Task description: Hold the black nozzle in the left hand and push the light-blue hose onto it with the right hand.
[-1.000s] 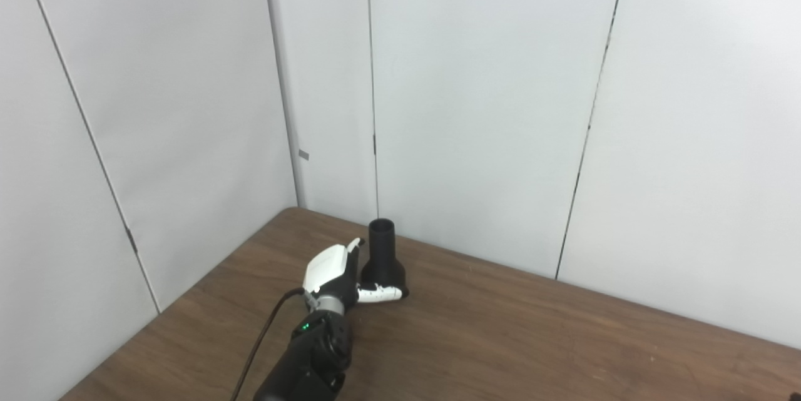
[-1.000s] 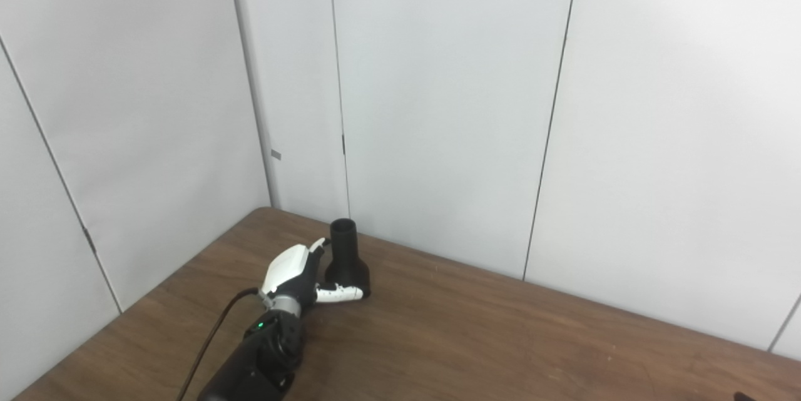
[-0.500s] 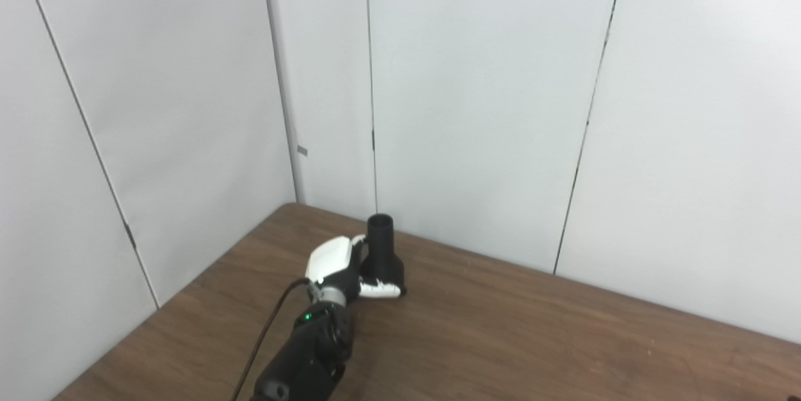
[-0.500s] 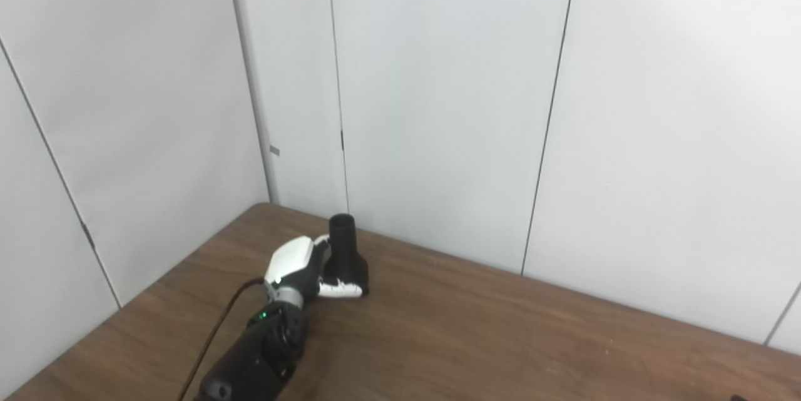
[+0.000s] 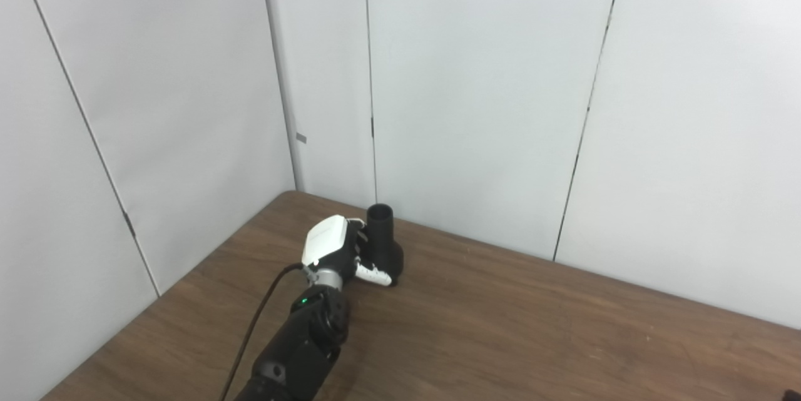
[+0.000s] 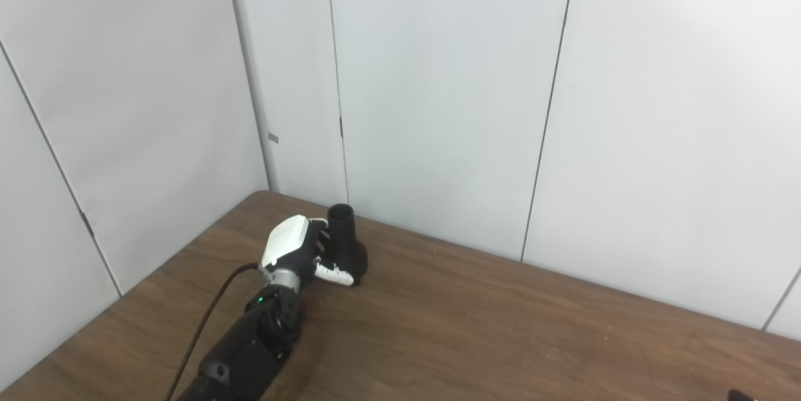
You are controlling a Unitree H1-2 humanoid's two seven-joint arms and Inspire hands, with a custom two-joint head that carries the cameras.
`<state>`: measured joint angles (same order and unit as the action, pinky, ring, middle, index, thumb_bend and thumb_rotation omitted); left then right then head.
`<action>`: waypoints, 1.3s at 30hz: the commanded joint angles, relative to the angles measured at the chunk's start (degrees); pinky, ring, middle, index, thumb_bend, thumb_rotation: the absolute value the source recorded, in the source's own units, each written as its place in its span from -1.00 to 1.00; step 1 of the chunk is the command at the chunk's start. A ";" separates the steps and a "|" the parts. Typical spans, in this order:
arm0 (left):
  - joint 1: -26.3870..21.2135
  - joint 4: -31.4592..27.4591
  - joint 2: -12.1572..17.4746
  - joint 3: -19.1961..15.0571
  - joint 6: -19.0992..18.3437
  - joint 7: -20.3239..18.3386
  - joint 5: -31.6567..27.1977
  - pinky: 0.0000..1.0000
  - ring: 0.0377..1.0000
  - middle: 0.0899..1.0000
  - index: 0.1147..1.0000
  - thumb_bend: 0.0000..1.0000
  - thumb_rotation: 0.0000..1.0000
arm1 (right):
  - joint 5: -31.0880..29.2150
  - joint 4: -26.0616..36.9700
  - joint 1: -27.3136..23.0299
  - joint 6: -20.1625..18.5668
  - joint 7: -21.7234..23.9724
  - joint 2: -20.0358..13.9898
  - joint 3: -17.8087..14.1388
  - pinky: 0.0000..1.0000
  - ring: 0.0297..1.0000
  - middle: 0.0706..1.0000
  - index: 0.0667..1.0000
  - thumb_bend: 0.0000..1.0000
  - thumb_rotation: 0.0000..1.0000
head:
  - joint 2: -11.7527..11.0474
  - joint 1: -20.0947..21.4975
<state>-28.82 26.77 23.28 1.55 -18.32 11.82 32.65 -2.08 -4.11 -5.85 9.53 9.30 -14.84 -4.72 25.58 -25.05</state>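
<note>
Black nozzle [image 5: 382,244] sits just right of left hand [image 5: 331,249], fingers wrapped around its flared base; long axis upright, narrow neck up.

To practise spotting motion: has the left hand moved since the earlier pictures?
Yes: against the table's far corner, the left hand has moved toward the wall and closed around the black nozzle.

Test cell of a robotics laboratory. I work at a brown wood-grain table [image 5: 500,326] set into a corner enclosed by plain pale-grey partition panels [image 5: 475,94] joined at dark vertical seams; the panels carry no decoration or furnishings. My left arm [image 5: 300,345] is bare black machinery with a green indicator light and an exposed black cable [image 5: 253,332].
</note>
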 commanded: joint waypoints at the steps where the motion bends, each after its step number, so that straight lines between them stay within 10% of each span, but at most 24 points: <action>1: 0.67 1.90 -2.60 -0.12 -0.34 -1.18 -3.24 0.13 -0.05 -0.24 -0.06 0.04 -1.00 | -1.01 1.22 0.10 0.79 0.03 -0.53 -0.44 0.32 0.55 0.75 0.68 0.47 -0.64 | 0.13 0.23; 8: 1.03 4.33 -3.49 0.14 1.89 -0.54 -4.82 -0.24 -0.12 -0.23 -0.08 0.04 -1.00 | -0.95 1.43 -0.08 0.90 -0.12 -0.90 -0.75 0.31 0.54 0.75 0.67 0.46 -0.63 | 0.40 0.84; 12: 1.30 3.91 -2.93 2.01 2.93 -2.74 -5.21 -0.07 -0.12 -0.24 -0.08 0.04 -1.00 | -0.42 1.98 -0.07 0.91 -0.68 -0.34 -0.67 0.30 0.53 0.74 0.66 0.46 -0.64 | 0.66 3.31; 18: 2.78 -4.89 -2.45 5.73 -0.18 -12.88 -8.31 0.26 -0.03 -0.24 -0.07 0.04 -1.00 | 0.75 0.76 -0.72 2.36 -1.56 0.84 -0.05 0.25 0.49 0.70 0.62 0.52 -0.62 | 1.20 8.29; 23: 2.87 -12.33 -2.67 7.09 -6.95 -24.55 -14.84 0.09 -0.07 -0.21 -0.09 0.04 -1.00 | 3.21 1.79 -0.87 0.90 -2.82 2.25 0.57 0.21 0.45 0.67 0.60 0.47 -0.59 | 1.34 11.60; 39: 2.82 -23.21 -4.27 21.93 -5.26 -31.96 -9.67 -0.27 -0.26 -0.22 -0.09 0.04 -1.00 | 8.86 6.09 -1.26 -1.38 -6.47 7.03 1.67 0.14 0.43 0.66 0.62 0.29 -0.43 | 2.93 18.66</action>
<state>-26.95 3.27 20.64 20.33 -23.79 -15.12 24.19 7.37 -0.47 -5.76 7.81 3.63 -7.09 -2.65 28.48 -6.33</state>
